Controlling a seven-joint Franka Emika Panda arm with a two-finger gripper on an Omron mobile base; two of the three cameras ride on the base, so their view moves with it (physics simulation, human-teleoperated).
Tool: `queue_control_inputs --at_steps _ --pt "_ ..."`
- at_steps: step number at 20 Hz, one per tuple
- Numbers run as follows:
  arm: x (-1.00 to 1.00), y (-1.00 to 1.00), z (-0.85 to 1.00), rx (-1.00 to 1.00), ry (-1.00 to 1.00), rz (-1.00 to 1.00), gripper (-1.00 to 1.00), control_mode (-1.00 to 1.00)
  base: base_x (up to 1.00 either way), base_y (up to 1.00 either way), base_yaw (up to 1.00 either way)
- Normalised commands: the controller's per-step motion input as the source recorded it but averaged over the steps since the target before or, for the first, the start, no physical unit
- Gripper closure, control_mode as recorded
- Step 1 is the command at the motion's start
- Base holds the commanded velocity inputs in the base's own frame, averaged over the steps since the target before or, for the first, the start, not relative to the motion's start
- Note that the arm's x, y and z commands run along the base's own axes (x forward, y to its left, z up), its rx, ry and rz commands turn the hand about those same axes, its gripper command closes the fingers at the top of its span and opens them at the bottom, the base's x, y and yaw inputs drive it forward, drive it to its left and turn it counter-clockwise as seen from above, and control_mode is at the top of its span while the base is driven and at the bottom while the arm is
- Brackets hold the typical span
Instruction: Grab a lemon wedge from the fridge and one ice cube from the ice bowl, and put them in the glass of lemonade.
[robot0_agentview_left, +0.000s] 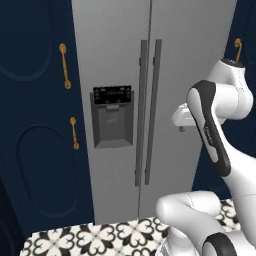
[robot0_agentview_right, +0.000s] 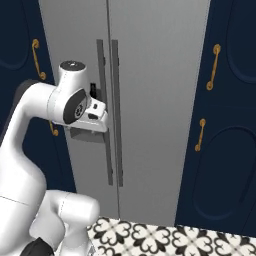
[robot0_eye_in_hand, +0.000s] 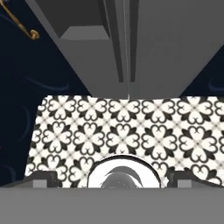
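The light-grey two-door fridge (robot0_agentview_left: 115, 60) stands straight ahead with both doors closed; its dark dispenser panel (robot0_agentview_left: 113, 117) is on the left door and the long vertical handles (robot0_agentview_right: 109, 110) meet at the middle. My hand (robot0_agentview_right: 91, 116) hovers in front of the handles at mid height, angled down, not touching them. In the hand view my gripper (robot0_eye_in_hand: 114, 178) is open, its two dark fingertips (robot0_eye_in_hand: 41, 178) spread wide with nothing between them. The fridge's foot (robot0_eye_in_hand: 131, 43) lies beyond. The lemon wedge, the ice bowl and the glass of lemonade are out of view.
Navy cabinets (robot0_agentview_left: 35, 125) with gold handles (robot0_agentview_left: 65, 65) flank the fridge on the left, and more navy cabinets (robot0_agentview_right: 225, 125) on the right. Black-and-white patterned floor tiles (robot0_eye_in_hand: 109, 131) stretch between my base and the fridge.
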Motion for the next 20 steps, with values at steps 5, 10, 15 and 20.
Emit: queue_control_inputs --at_steps 5,10,15,20 --pt "-0.22 0.0 0.97 -0.13 -0.03 -0.05 -1.0 -1.0 0.0 0.0 0.0" --pt "0.17 -0.01 0.2 0.0 0.09 -0.03 -1.0 -1.0 0.0 0.0 0.0" --pt "0.67 0.13 0.0 0.0 -0.06 -0.05 -1.0 -1.0 0.0 0.0 0.0" --pt "0.58 0.1 0.0 0.02 -0.12 -0.16 -1.0 -1.0 0.0 0.0 0.0"
